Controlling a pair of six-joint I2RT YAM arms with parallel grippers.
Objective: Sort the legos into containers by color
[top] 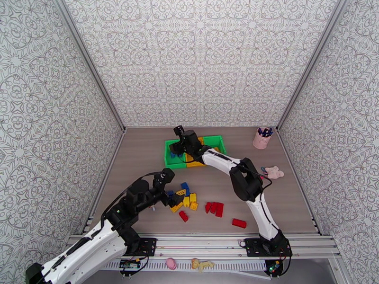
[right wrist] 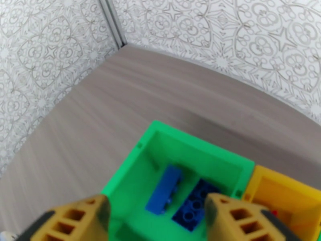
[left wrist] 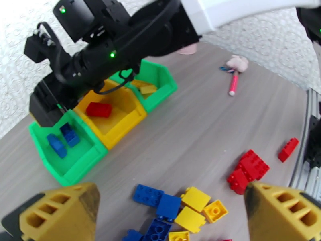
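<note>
Spread-open left gripper [left wrist: 171, 197] has the small blue and yellow studded plastic legos [left wrist: 168, 206] right between its jaws (lower centre), while the right gripper [right wrist: 156, 203], also spread, hangs over the green plastic bin [right wrist: 188, 142].

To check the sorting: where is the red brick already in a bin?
In the left wrist view, the red brick lies in the yellow middle bin, beside the green bin holding blue bricks.
</note>
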